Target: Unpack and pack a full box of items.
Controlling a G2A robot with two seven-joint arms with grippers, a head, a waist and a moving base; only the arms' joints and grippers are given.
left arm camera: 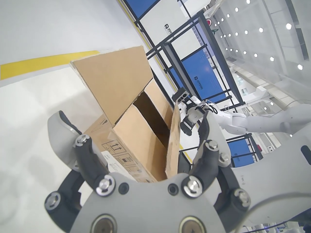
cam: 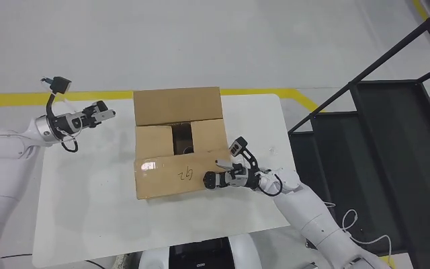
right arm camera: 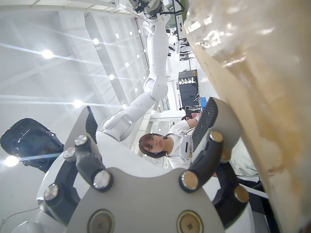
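Jaws wide and empty: right tool [cam: 209,180] beside box flap [cam: 168,176], left tool [cam: 111,113] well apart from it

Left tool [cam: 107,112] gapes wide; right tool [cam: 213,173] likewise parted.

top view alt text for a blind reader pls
A cardboard box sits on a white table, outer flaps folded out, a dark gap between its inner flaps. The right gripper is at the near flap's right edge; the left gripper hangs open, apart from the box's left side.
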